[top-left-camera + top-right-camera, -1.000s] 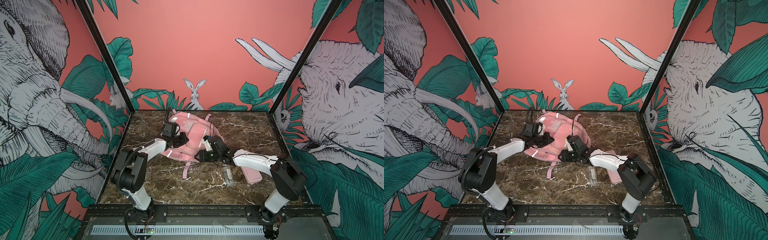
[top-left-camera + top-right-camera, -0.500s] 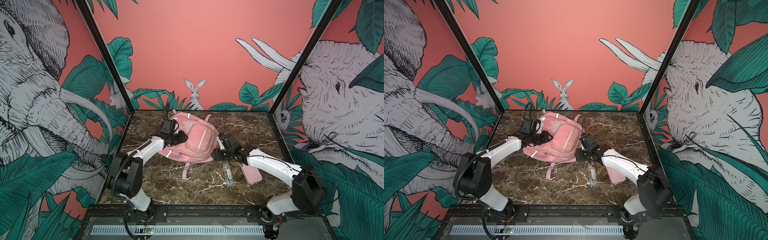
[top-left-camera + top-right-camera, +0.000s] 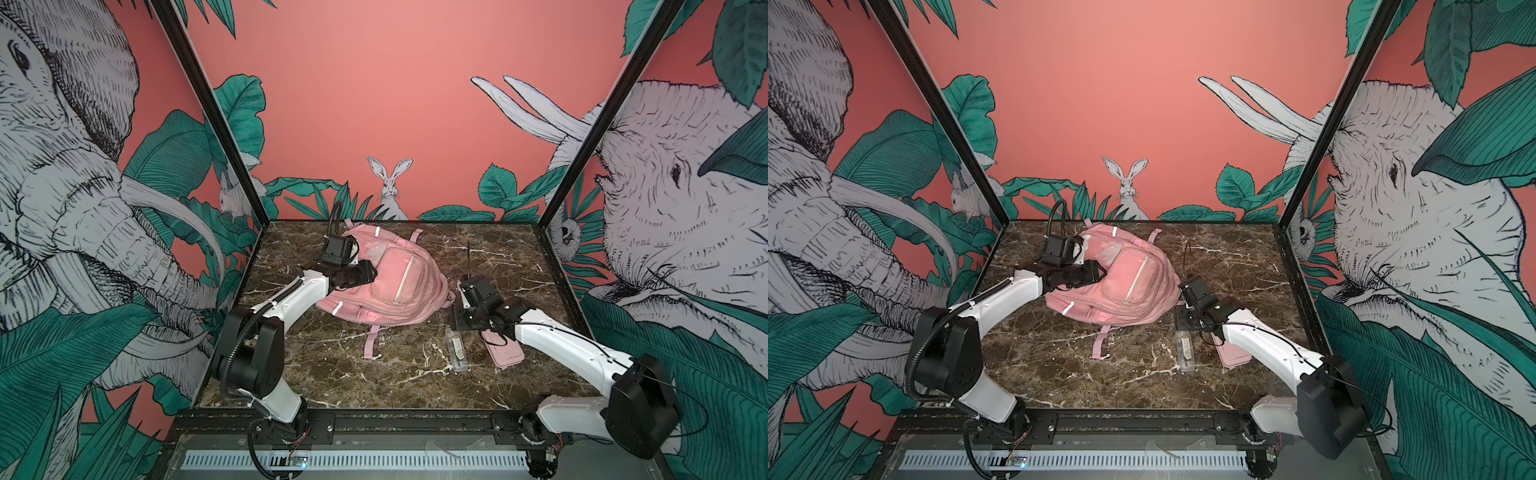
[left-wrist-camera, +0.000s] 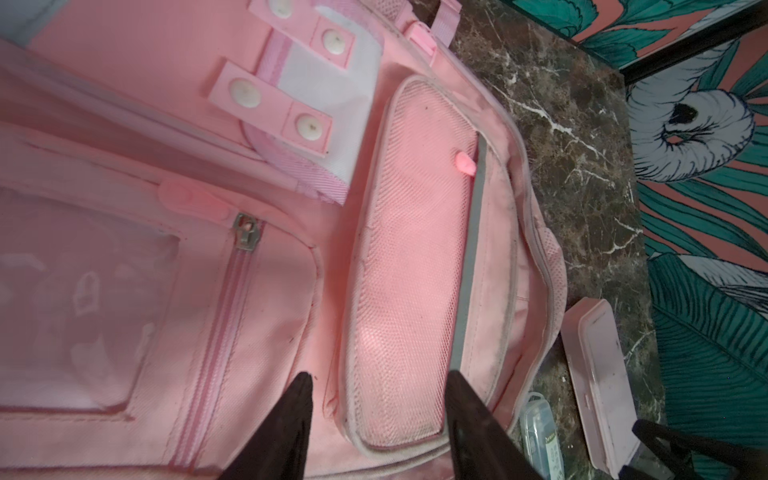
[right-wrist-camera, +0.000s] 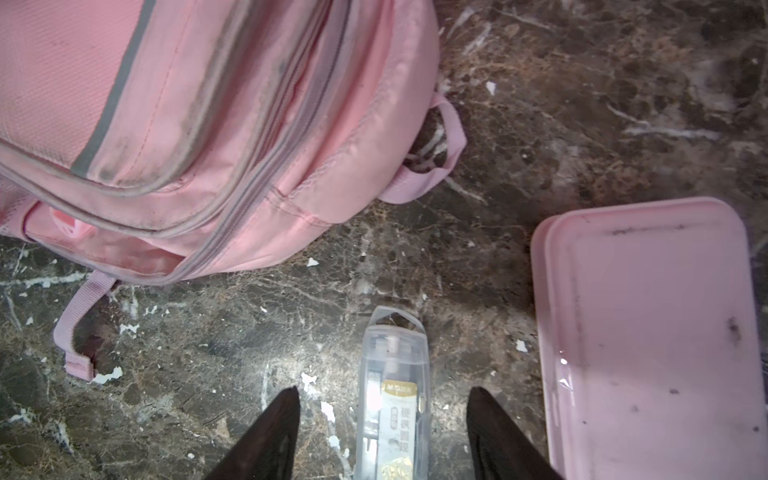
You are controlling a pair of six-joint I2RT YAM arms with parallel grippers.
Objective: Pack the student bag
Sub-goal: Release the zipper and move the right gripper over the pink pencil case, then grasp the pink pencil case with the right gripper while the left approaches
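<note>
Hovering over the student bag (image 3: 390,278), the left gripper (image 4: 374,382) has fingers spread and holds nothing. Right gripper (image 5: 384,392) also spread, straddling a clear plastic case (image 5: 392,357), not touching it.

Risks: slick case may skid out as the jaws close. Bag zips look shut, so nothing could go in.

Bag lies front-up, far-centre of the tabletop (image 3: 374,386). Long axis runs roughly left to right, handle end seemingly right.
</note>
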